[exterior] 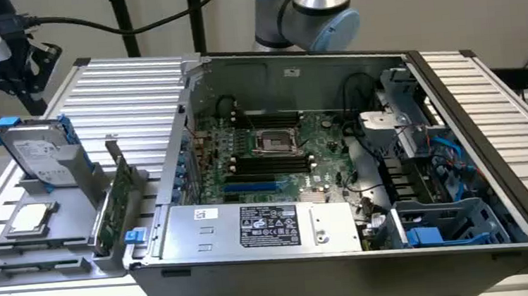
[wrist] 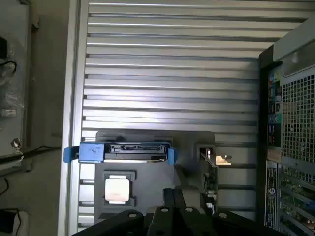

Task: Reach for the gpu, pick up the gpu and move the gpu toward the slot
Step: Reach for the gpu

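We see the gpu [exterior: 117, 198] standing on edge in the grey holder [exterior: 19, 266] on the desk [exterior: 118, 96], between the drive [exterior: 38, 155] and the open case [exterior: 350, 279]. The fingers [wrist: 170, 196] hover above, seemingly shut and empty.

One gpu [exterior: 113, 209], one hard drive [exterior: 40, 155], one square chip [exterior: 29, 218], one open computer case [exterior: 350, 277], one grey rack [exterior: 19, 270].

The table [exterior: 118, 96] is ribbed bare metal with a soft sheen. The gpu [exterior: 110, 209] is a matt green board with a bright metal bracket. The hard drive [exterior: 36, 157] is silver metal with blue plastic rails.
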